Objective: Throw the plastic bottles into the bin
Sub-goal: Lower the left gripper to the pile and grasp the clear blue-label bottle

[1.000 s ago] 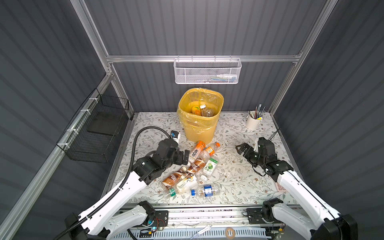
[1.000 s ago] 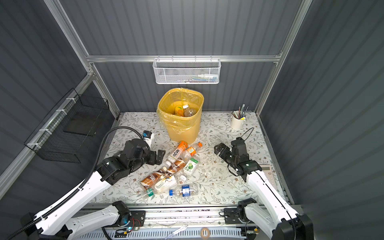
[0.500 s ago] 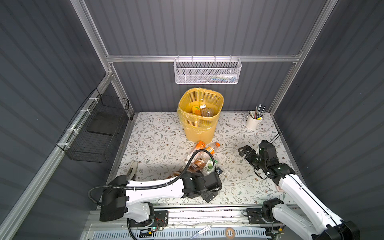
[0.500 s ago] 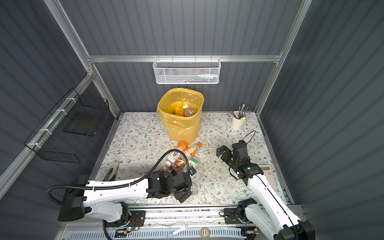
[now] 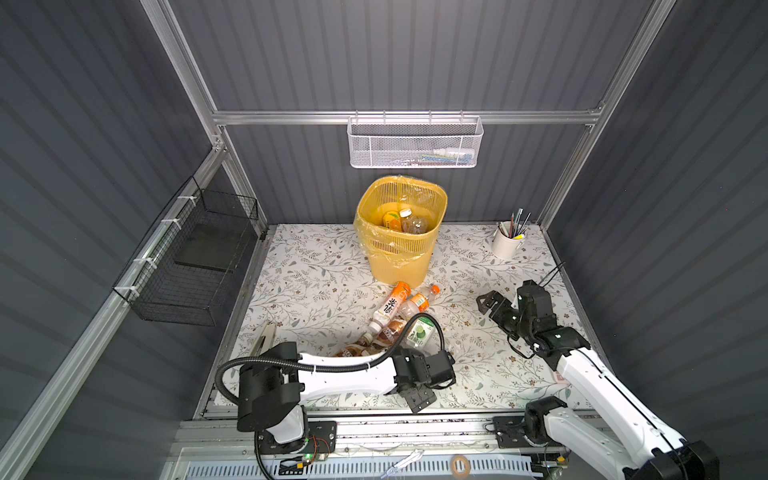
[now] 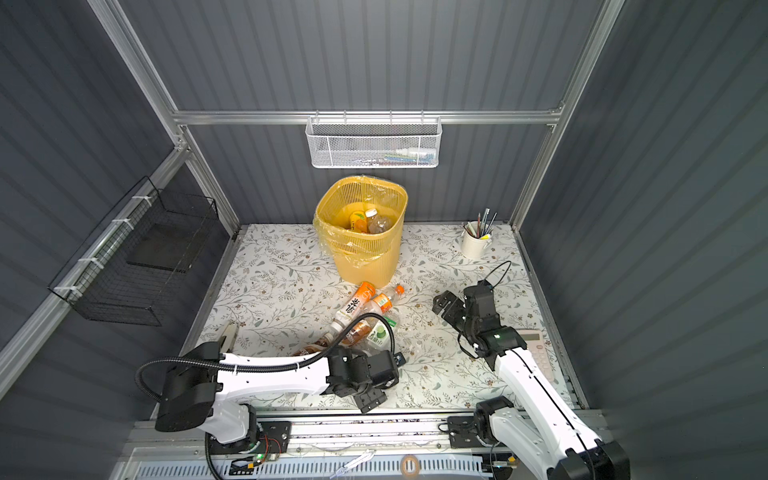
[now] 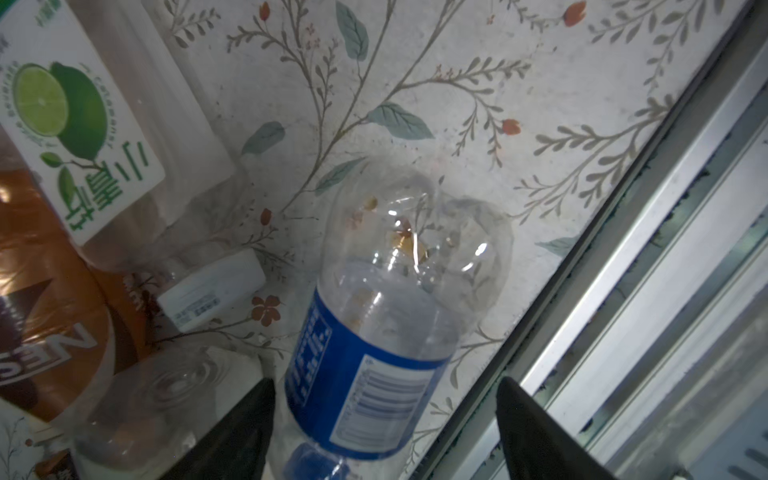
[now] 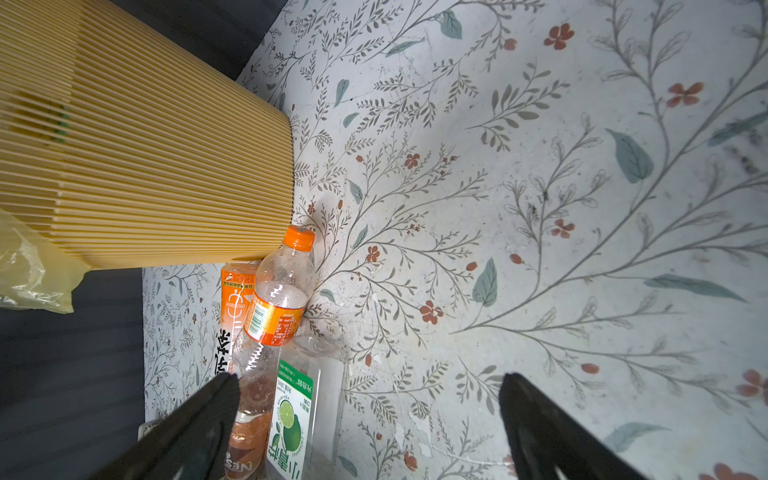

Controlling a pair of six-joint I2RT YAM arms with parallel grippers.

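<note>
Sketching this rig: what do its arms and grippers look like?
White shells, black joints. A black ribbed hose runs along the left arm; thin black wires by the right arm. The left gripper and right gripper have black tapered fingers.

Dark grey ribbed wall panels [image 5: 395, 54] close in 3 sides, held by aluminium frame posts [image 5: 183, 62] and a crossbar [image 5: 291, 117]. A white mesh basket [image 5: 415, 143] hangs from the crossbar on the back wall; a black wire basket [image 5: 187, 266] hangs on the left wall. The tabletop [image 5: 307, 282] is covered in a pale print of leafy sprigs and small red flowers. A white cup of pens [image 5: 505, 249] stands in its far right corner.
</note>
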